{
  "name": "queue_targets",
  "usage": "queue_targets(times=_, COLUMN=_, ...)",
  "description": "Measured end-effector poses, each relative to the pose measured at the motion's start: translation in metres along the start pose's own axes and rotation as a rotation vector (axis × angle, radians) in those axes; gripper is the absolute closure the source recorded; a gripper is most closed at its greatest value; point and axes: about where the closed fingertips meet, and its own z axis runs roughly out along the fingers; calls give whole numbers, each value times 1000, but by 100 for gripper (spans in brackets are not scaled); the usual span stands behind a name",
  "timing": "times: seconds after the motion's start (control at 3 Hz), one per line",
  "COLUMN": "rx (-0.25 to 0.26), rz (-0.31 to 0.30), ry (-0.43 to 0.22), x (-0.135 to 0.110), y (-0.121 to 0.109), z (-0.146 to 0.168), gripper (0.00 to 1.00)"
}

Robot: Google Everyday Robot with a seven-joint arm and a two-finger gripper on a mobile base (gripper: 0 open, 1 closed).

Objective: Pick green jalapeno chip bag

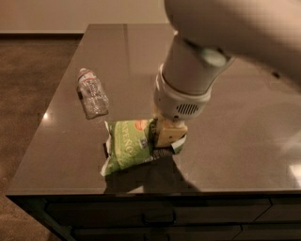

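The arm, a thick white limb, comes in from the upper right and ends over the near part of the desk, a dark glossy top that runs away toward the far wall. Below its ribbed grey wrist sits the gripper, low over the desk, a little right of the middle and close to the near edge. Its jaws are closed on the bag's right end: one tan finger lies across the front of the bag, and the green wrapper bunches on either side of it.

The bag is light green and crinkly with white lettering, and it carries a small orange-red round emblem near its upper edge, just left of the finger. It hangs tilted from the grip, right end higher and left end lower, with a pale crimped edge along the left. A dark shadow or reflection spreads on the desk right beneath it, toward the near edge. Whether its low left corner touches the top cannot be told.

A clear plastic bottle lies on its side to the far left of the bag, cap toward the far end, apart from both bag and gripper.

The desk's near face shows dark drawer fronts. A brown carpet covers the floor on the left.
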Motion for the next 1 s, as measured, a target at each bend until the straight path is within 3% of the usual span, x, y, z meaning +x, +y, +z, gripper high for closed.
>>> queue_targets(times=0.33, rx=62, rz=13, ry=-55, x=3, y=-14, z=-48, gripper=100)
queue_targets(times=0.67, rx=122, rz=33, ry=-112, x=11, y=-29, z=-96, gripper=100)
queue_targets(times=1.0, rx=150, rz=26, ry=-118, x=6, y=-30, z=-107, gripper=100)
